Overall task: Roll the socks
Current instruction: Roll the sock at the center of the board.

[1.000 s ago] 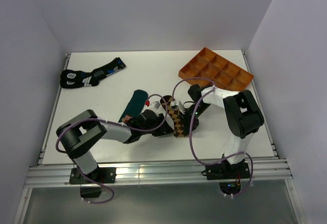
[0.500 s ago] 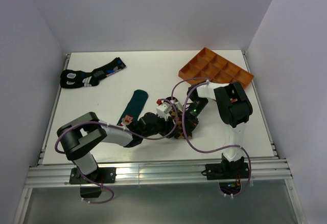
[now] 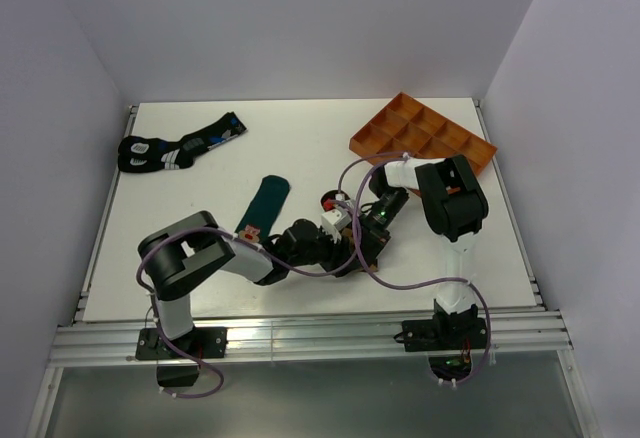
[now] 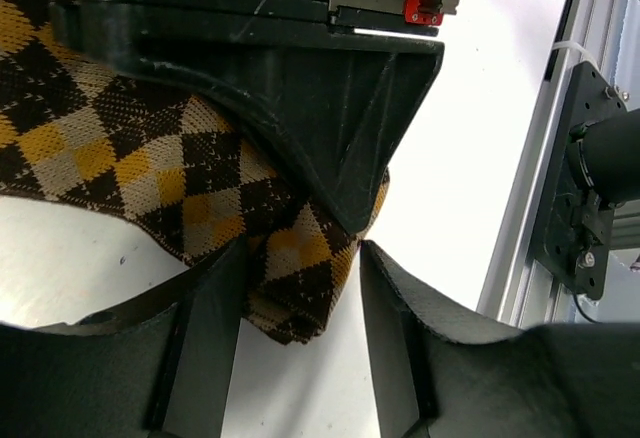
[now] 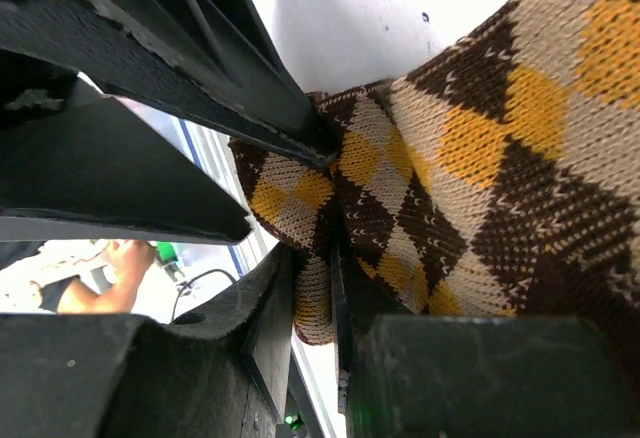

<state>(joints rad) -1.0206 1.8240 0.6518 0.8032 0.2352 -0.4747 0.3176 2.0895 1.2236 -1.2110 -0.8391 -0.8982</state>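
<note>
Progress looks slight to us. The brown-and-black checkered fabric sock lies mid-right on the white table, with only its end bunched. Our right claw is nearly closed on a fold of it. The left claw straddles the tip, and we cannot tell whether it pinches. The dark teal-green fabric sock lies flat nearby, unrolled.

**A:** where are the arms at rn?

**B:** left arm lies low, stretched out to its right. The right arm has its elbow up high, forearm doubling back left and down. The tips meet nose to nose.

**A:** and the grips?

**B:** right gripper is pinched tight on the checkered sock. Left gripper sits wider, fingers hugging the same fold from both sides.
</note>
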